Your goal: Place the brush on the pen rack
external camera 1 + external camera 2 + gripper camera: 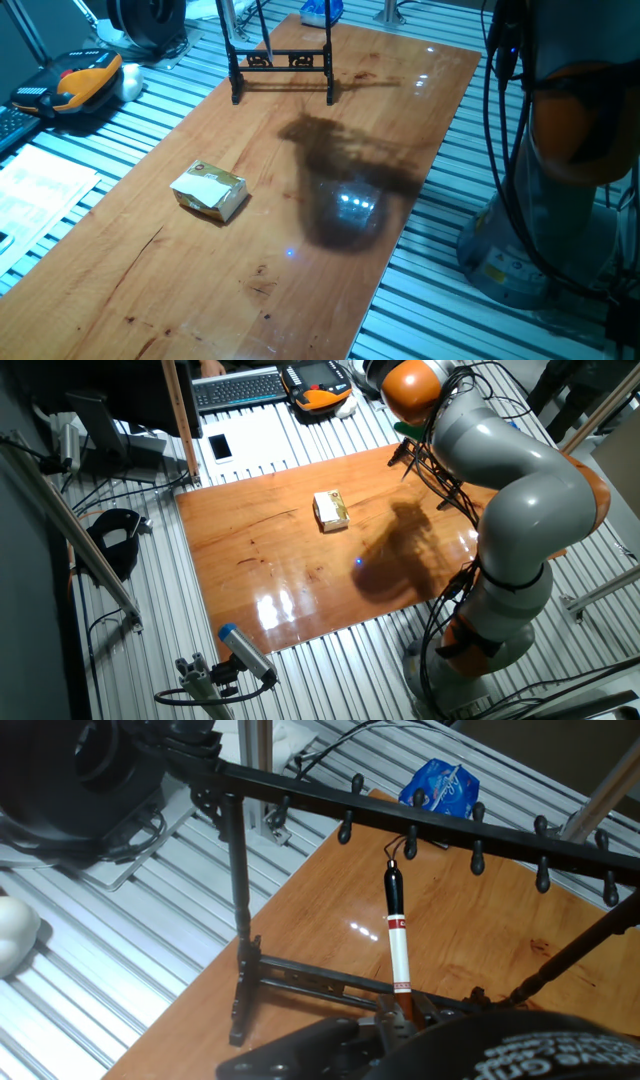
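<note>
Black pen rack (420, 815) — brush (399, 935) beneath

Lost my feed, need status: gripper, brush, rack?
Gripper shut on brush. Brush loop at a peg on pen rack top bar. Box lies well clear.

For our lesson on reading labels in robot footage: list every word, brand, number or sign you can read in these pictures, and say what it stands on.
No text can be read with certainty.
Blue packet: white markings, too blurred to read.
Yellowish box: pale label, too small to read.
Brush: a red band on the white shaft, no letters legible.
Papers beside the table: print too small.
Gripper housing: a dotted pattern, no words.
</note>
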